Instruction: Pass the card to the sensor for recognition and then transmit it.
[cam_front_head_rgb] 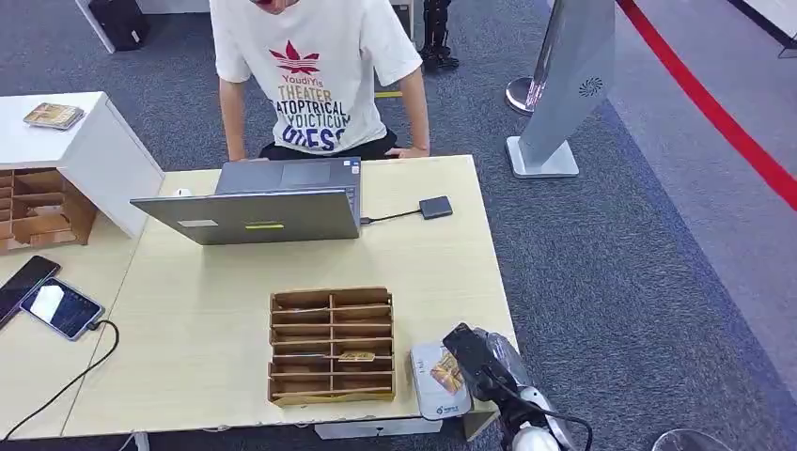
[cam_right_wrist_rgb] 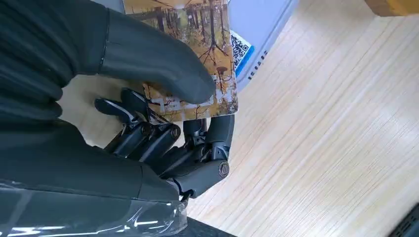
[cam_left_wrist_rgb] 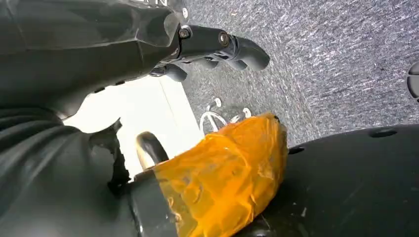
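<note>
Yellow and brown, the card (cam_right_wrist_rgb: 197, 59) is pinched in the robot's right hand (cam_right_wrist_rgb: 163, 113): the thick thumb presses on its picture side and the dark fingers (cam_right_wrist_rgb: 148, 138) curl under it. In the head view this hand (cam_front_head_rgb: 484, 362) sits at about 5 o'clock, at the near right corner of the table (cam_front_head_rgb: 207, 329). The card (cam_front_head_rgb: 447, 374) is right over the grey sensor (cam_front_head_rgb: 434, 387), a flat pad with a little square code on it (cam_right_wrist_rgb: 257, 29). It looks very close to the pad, but the pictures do not show if it touches. So the card looks picked up and brought to the sensor, and the reading step seems to be going on now. Handing the card over is not yet done. A person (cam_front_head_rgb: 315, 75) sits at 12 o'clock, across the table behind a laptop (cam_front_head_rgb: 258, 211), and is likely the one to get the card. A wooden rack (cam_front_head_rgb: 331, 346) with slots stands just left of the sensor, at about 6 o'clock. The left hand (cam_left_wrist_rgb: 217, 47) hangs by the robot's side over the carpet; its fingers look open and nearly straight, with nothing in them.
</note>
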